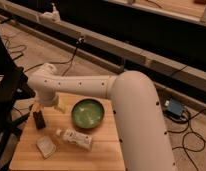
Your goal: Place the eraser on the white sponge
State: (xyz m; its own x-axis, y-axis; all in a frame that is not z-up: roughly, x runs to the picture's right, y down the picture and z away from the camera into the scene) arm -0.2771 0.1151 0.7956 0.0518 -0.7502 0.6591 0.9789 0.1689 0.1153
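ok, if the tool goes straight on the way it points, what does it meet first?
The tool hangs open under the wrist, pointing down over the far left corner of the table. Probably bare wood beside the eraser; depth is unclear, so it might clip it.

Dim warm light is falling from above; arm (pixel 81 86) is shadowing the hand (pixel 57 106) at worktop's (pixel 103 136) far left; far background is going dark.
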